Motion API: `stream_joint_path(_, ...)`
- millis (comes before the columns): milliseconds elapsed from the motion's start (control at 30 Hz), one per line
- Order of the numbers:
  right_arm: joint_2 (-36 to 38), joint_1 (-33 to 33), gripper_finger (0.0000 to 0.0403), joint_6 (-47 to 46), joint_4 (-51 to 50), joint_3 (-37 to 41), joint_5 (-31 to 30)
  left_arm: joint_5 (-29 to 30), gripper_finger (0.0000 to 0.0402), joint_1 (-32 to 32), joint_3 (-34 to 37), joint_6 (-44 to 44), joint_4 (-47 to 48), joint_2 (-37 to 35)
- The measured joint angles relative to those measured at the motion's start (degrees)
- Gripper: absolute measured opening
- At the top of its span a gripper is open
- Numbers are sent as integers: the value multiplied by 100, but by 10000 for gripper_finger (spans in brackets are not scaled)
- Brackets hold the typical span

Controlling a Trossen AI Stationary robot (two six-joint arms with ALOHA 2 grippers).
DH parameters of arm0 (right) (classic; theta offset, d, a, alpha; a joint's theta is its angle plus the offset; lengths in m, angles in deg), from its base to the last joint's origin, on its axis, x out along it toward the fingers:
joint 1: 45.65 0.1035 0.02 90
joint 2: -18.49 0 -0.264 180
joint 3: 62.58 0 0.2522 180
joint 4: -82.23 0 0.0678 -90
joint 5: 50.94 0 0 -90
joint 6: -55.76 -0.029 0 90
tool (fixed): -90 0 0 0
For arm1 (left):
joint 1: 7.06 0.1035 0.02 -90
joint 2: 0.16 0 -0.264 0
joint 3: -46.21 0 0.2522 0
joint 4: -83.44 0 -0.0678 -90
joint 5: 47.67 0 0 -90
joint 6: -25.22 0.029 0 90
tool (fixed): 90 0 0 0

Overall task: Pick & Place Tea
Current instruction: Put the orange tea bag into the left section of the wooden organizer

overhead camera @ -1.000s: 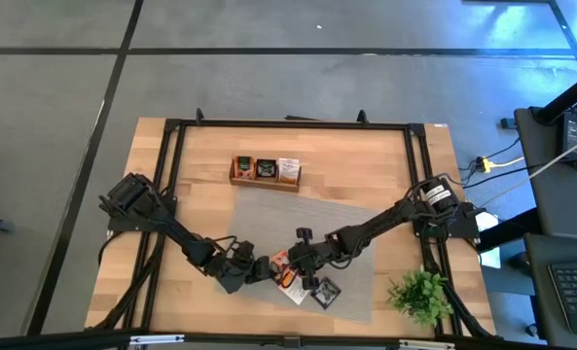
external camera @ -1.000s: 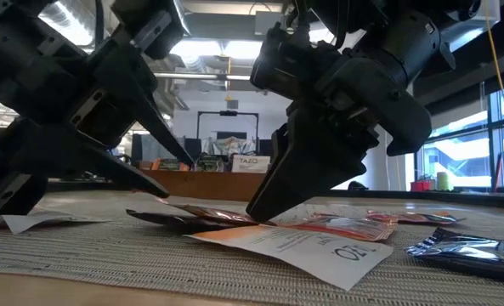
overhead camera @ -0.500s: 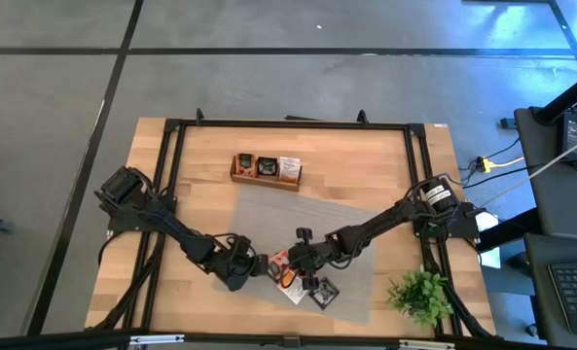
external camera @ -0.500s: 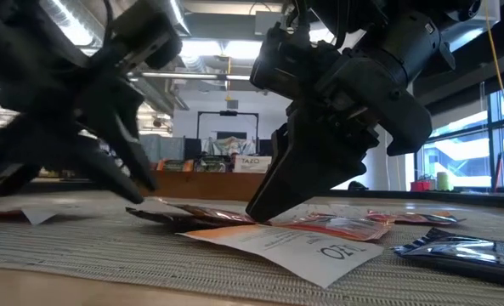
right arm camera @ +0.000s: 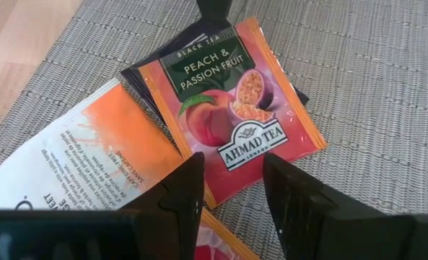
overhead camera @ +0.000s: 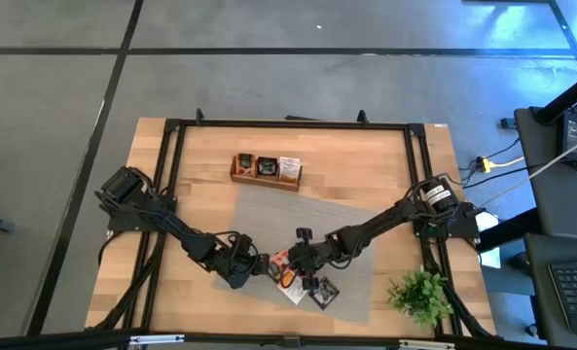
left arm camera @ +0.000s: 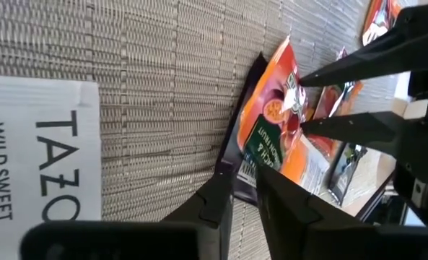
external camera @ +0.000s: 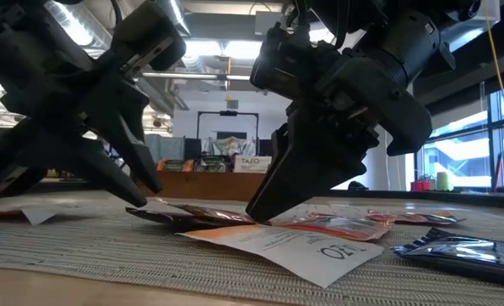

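Several tea sachets lie in a small heap on the grey woven mat [overhead camera: 351,219] near the table's front. On top is an orange peach sachet [right arm camera: 232,108], resting on a dark sachet [left arm camera: 237,148]. A white-and-orange sachet [right arm camera: 76,159] lies beside them. My left gripper [left arm camera: 244,184] comes from the table's left and is slightly open at the dark sachet's corner. My right gripper [right arm camera: 233,180] stands open at the heap's opposite side, with the orange sachet's edge between its fingers. My left gripper has its two fingers slightly apart at the dark sachet's corner [left arm camera: 240,173], slanting down from the table's left. The sachet lies flat on the mat with the orange one on it. My right gripper's fingertips [external camera: 260,211] come down to the heap; whether they touch it I cannot tell.
A brown tray [overhead camera: 266,170] with sachets stands at the far side of the table. A white TAZO sachet [left arm camera: 33,159] lies beside my left gripper. A shiny dark sachet [external camera: 464,251] lies on the mat's right part, and a green plant [overhead camera: 419,292] stands at the front right.
My left gripper's fingers, further apart a second ago, have closed in at the dark sachet's left end, and the hand has tipped a little. The sachets lie where they did.
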Motion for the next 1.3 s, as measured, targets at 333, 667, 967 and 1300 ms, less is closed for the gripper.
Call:
stream_joint_path(333, 0, 0, 144, -6, 0, 0, 0, 51, 141, 0, -4, -298, -2, 0)
stream_joint_path(667, 0, 0, 144, -22, 245, 0, 0, 190, 157, 9, -4, -375, -2, 0)
stream_joint_path(967, -151, -2, 144, -134, 516, 2, 2, 143, 145, 47, -9, -379, -14, 14)
stream_joint_path(1300, -431, -107, 144, -160, 988, -16, 523, 68, 128, 48, -10, -535, -178, 83)
